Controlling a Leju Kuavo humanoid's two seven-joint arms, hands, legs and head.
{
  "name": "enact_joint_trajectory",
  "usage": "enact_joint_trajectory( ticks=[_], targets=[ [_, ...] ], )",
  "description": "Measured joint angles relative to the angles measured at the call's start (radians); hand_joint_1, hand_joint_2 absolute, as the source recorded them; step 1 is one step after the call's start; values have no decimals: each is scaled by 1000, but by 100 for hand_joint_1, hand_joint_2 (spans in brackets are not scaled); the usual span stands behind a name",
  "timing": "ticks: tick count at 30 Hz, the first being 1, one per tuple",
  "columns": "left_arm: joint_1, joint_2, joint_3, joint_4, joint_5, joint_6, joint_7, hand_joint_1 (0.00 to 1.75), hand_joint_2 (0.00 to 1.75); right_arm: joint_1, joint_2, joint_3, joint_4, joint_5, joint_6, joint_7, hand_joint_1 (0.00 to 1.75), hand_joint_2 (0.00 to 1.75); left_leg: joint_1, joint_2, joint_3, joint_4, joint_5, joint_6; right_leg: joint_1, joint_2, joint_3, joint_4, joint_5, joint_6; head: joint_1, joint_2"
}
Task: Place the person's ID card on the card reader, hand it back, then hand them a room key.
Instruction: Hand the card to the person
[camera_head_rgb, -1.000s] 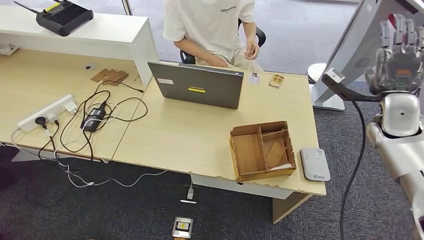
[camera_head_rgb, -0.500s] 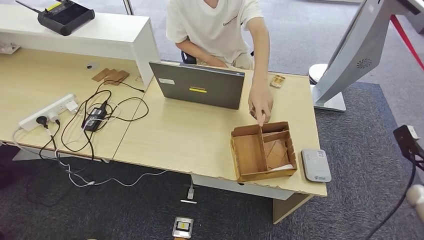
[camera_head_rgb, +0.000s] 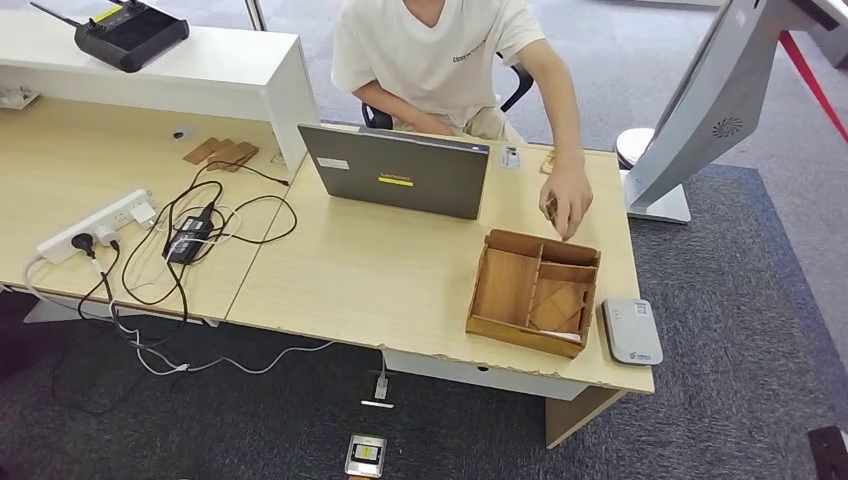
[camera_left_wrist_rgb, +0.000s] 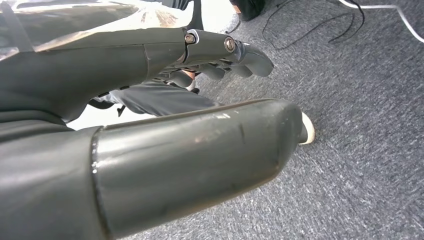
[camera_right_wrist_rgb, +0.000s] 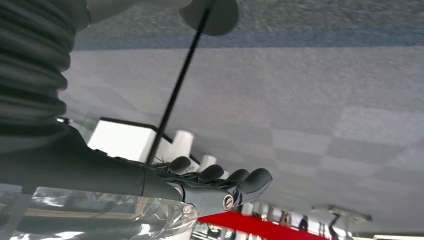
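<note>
A small white ID card (camera_head_rgb: 510, 157) lies on the desk (camera_head_rgb: 380, 270) beside the laptop, in front of the seated person (camera_head_rgb: 440, 60). The person's hand (camera_head_rgb: 566, 205) touches the far wall of the wooden tray (camera_head_rgb: 520, 333), which holds flat wooden cards (camera_head_rgb: 556, 306) in its right compartment. The grey card reader (camera_head_rgb: 630, 331) lies just right of the tray near the desk's front corner. My left hand (camera_left_wrist_rgb: 150, 100) hangs over grey carpet, fingers stretched out, holding nothing. My right hand (camera_right_wrist_rgb: 165, 185) is likewise stretched out and holds nothing.
A grey laptop (camera_head_rgb: 395, 170) stands mid-desk, lid toward me. A power strip (camera_head_rgb: 95, 225) and tangled cables (camera_head_rgb: 200, 235) cover the left desk. A black controller (camera_head_rgb: 128, 30) sits on the white counter. A white angled stand (camera_head_rgb: 690, 110) rises right of the desk.
My right arm has dropped out of the head view. The person reached over and shifted the wooden tray away from the front edge, turning it; their hand is now at its far right corner.
</note>
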Motion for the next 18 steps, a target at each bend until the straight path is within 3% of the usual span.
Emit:
enact_joint_trajectory(
  ticks=[4,18],
  targets=[
    [-4,0,-9,0,16,1,1,0,0,30,34,-35,27,-13,25,10,0,0,0,0,1,0,0,0,0,0,0,0,0,0,0,0],
    [-15,-2,-42,0,37,0,11,0,0,54,144,-95,78,-58,172,62,0,0,0,3,2,0,0,0,0,1,1,0,0,0,0,0]
  ],
)
